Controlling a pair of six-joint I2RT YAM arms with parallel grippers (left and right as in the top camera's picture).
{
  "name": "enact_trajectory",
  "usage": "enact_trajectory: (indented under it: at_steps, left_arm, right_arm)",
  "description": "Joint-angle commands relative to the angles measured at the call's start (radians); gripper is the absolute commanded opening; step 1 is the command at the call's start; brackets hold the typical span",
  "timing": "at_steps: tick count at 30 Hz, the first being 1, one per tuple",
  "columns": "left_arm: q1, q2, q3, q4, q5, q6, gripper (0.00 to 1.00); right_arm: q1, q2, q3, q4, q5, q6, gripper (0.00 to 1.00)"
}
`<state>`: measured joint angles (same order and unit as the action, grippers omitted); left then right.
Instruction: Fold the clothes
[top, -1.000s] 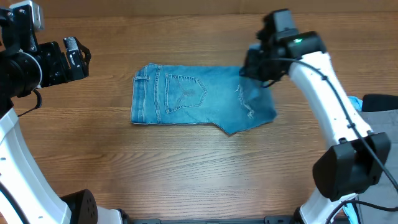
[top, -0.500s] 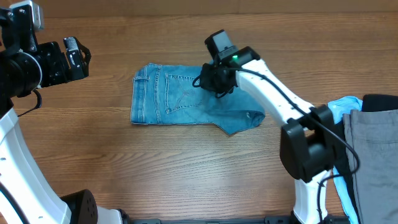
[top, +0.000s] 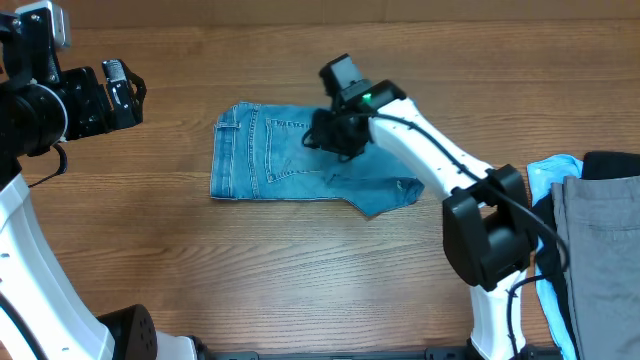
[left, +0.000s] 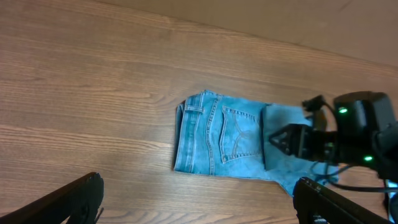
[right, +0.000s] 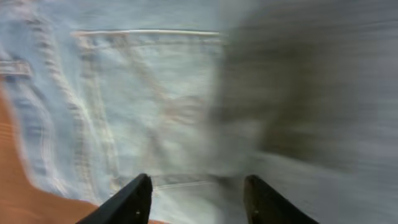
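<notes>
The light blue jeans (top: 270, 155) lie partly folded on the table, back pocket up; they also show in the left wrist view (left: 217, 134). My right gripper (top: 330, 132) is over the jeans' middle, beside the pocket, and is half open and closing over the folded-over leg end. In the right wrist view the pocket (right: 143, 106) lies under the right gripper's fingers (right: 196, 196), and a dark blurred flap fills the right side. My left gripper (top: 118, 92) is open and empty, raised at the far left, away from the jeans; its fingertips (left: 199, 202) frame bare wood.
Grey trousers (top: 600, 250) and a pale-blue cloth (top: 550, 175) lie at the table's right edge. The wooden table (top: 300, 280) stretches in front of the jeans.
My right gripper has swept left from the jeans' right end to their middle, carrying the leg end over the top. The jeans look shorter. The left arm has not moved.
</notes>
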<state>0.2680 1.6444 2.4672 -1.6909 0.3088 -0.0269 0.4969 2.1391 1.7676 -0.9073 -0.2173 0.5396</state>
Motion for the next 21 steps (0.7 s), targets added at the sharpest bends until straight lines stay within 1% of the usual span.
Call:
enact_trajectory:
  at_steps: [1,2,4,5,8,10,12,15,18,21]
  left_arm:
    - [-0.001,0.007,0.004,0.002,-0.005,-0.011,1.00]
    - [-0.001,0.007,0.004,0.002,-0.005,-0.011,1.00]
    - [-0.001,0.007,0.004,0.002,-0.005,-0.011,1.00]
    - [-0.001,0.007,0.004,0.002,-0.005,-0.011,1.00]
    - [-0.001,0.007,0.004,0.002,-0.005,-0.011,1.00]
    - [-0.001,0.007,0.004,0.002,-0.005,-0.011,1.00]
    - [-0.001,0.007,0.004,0.002,-0.005,-0.011,1.00]
    - [-0.001,0.007,0.004,0.002,-0.005,-0.011,1.00]
    - [-0.001,0.007,0.004,0.002,-0.005,-0.011,1.00]
    - [-0.001,0.007,0.004,0.002,-0.005,-0.011,1.00]
  right_arm:
    - [-0.105,-0.159,0.047,-0.088,0.044,-0.081,0.19]
    - [-0.119,-0.167,0.047,-0.109,0.043,-0.081,0.12]
    - [-0.143,-0.165,0.041,-0.158,0.038,-0.080,0.06]
    - [-0.145,-0.158,0.022,-0.164,0.032,-0.080,0.05]
    - [-0.126,-0.118,-0.048,-0.130,-0.008,-0.075,0.04]
    - [-0.100,-0.086,-0.111,-0.069,-0.058,-0.063,0.04]
    - [-0.068,-0.050,-0.174,-0.006,-0.094,-0.020,0.04]
    - [-0.008,-0.016,-0.274,0.134,-0.148,0.035,0.04]
    - [0.033,-0.014,-0.299,0.232,-0.154,0.035,0.04]
    - [0.028,-0.035,-0.246,0.216,-0.155,-0.001,0.04]
